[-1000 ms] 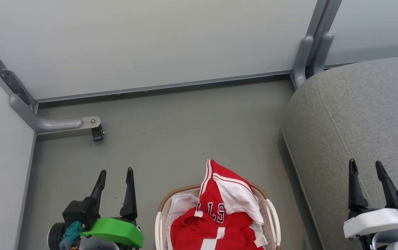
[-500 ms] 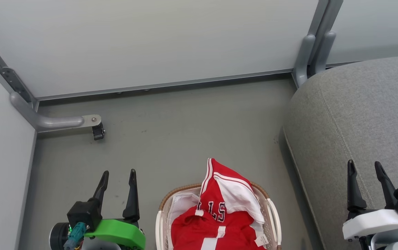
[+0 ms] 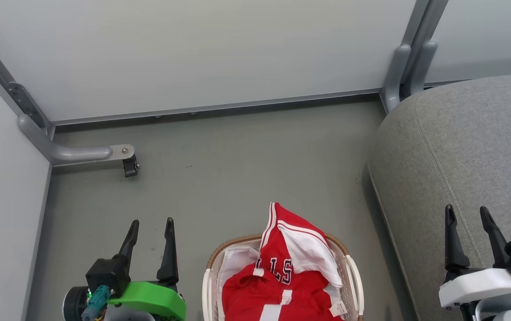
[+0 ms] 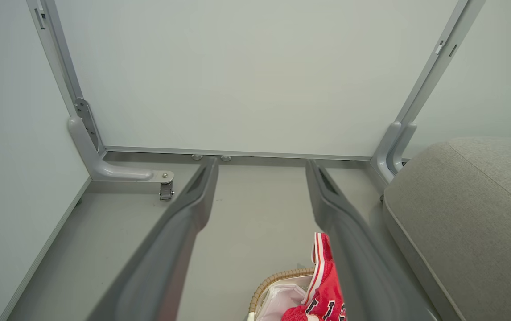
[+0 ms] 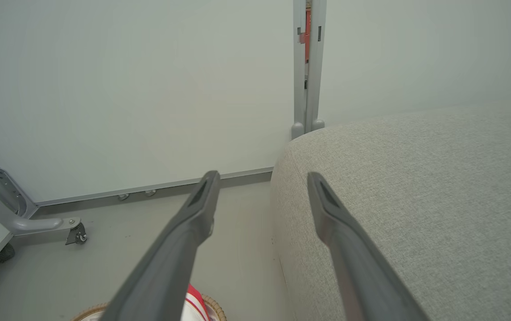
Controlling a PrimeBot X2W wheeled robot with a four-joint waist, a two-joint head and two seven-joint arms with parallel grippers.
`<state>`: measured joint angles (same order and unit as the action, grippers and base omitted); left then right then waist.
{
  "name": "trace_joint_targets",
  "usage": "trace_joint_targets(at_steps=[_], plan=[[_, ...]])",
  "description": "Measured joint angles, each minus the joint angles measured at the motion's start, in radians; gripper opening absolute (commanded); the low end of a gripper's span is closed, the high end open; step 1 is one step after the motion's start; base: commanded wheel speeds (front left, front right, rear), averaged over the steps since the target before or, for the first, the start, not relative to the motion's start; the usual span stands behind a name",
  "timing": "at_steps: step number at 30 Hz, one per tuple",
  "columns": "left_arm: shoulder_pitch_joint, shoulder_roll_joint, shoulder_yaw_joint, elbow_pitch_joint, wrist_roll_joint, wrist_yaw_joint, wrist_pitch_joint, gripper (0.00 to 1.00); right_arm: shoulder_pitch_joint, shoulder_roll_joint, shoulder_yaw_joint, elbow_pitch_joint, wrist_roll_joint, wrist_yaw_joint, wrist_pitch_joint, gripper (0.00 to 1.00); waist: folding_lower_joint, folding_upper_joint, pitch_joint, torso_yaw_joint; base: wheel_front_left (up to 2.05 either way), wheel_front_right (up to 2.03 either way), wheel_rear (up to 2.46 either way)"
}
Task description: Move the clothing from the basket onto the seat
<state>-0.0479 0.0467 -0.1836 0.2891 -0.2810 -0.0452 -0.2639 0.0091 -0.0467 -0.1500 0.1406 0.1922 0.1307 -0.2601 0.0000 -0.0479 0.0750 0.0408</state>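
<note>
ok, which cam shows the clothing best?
Head view: the clothing lies heaped in the basket, with part of its lettering showing. The left wrist view catches its upper edge; the right wrist view shows just a sliver at the bottom edge.

Clothing (image 3: 282, 281) in basket (image 3: 353, 278), left of seat (image 3: 460, 151)

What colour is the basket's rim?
The basket has a brown woven rim, clearest in the head view.

So the left gripper (image 3: 153, 220) hangs low on the robot's left side, the right gripper (image 3: 466, 207) low on its right, both pointing straight ahead, dark fingers spread apart on each.
</note>
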Motion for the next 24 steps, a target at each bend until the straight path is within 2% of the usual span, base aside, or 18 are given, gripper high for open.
trace_joint_targets(at_steps=[14, 24], plan=[[-0.006, 0.0, -0.016, 0.003, 0.0, -0.005, 0.0, 1.0, -0.001, 0.0, 0.008, -0.006, 0.001, 0.0, 0.0, 1.0, 0.0, 0.0, 0.007, -0.001, 0.0, 0.0, 0.0], [-0.153, 0.001, -0.102, 0.082, 0.05, -0.035, 0.0, 1.0, -0.055, 0.0, 0.002, -0.034, 0.001, 0.0, 0.0, 1.0, 0.0, 0.0, 0.071, -0.008, 0.0, 0.0, 0.0]])
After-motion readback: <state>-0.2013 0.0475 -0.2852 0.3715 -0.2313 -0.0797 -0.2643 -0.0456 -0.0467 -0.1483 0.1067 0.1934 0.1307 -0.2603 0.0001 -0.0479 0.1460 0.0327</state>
